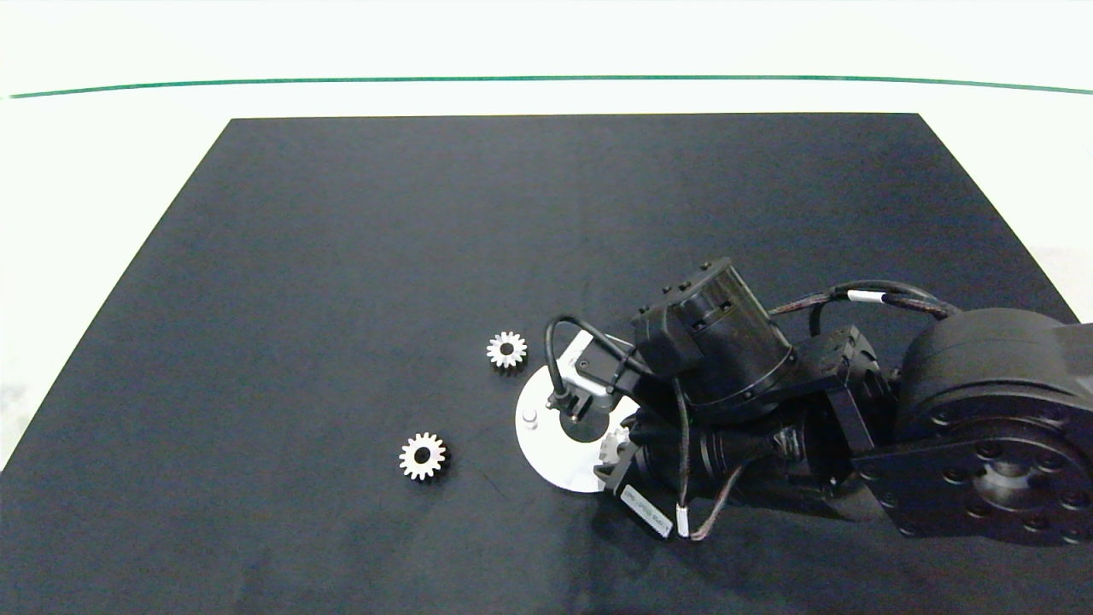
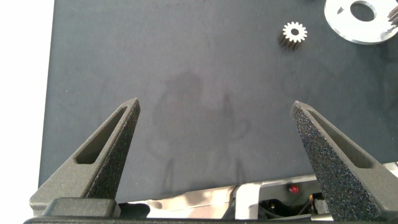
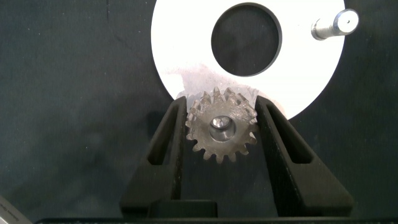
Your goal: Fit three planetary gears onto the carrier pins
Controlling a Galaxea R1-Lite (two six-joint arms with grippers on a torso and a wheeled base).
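Note:
The white carrier disc (image 1: 546, 448) lies on the black mat, partly under my right arm. One carrier pin (image 1: 530, 416) stands bare on its left side, also seen as the pin (image 3: 334, 25) beside the disc (image 3: 186, 37). My right gripper (image 3: 220, 102) is shut on a planetary gear (image 3: 222, 132) at the disc's rim; a silvery pin top shows inside its bore. Two loose gears lie flat on the mat: one (image 1: 506, 349) just above-left of the disc, another (image 1: 423, 455) farther left. My left gripper (image 2: 216, 106) hangs open over bare mat, holding nothing.
The black mat (image 1: 341, 256) covers most of the white table (image 1: 102, 171). The left wrist view shows one loose gear (image 2: 294, 32) and part of the disc (image 2: 348, 28) ahead. The right arm's body and cables (image 1: 726, 359) cover the disc's right side.

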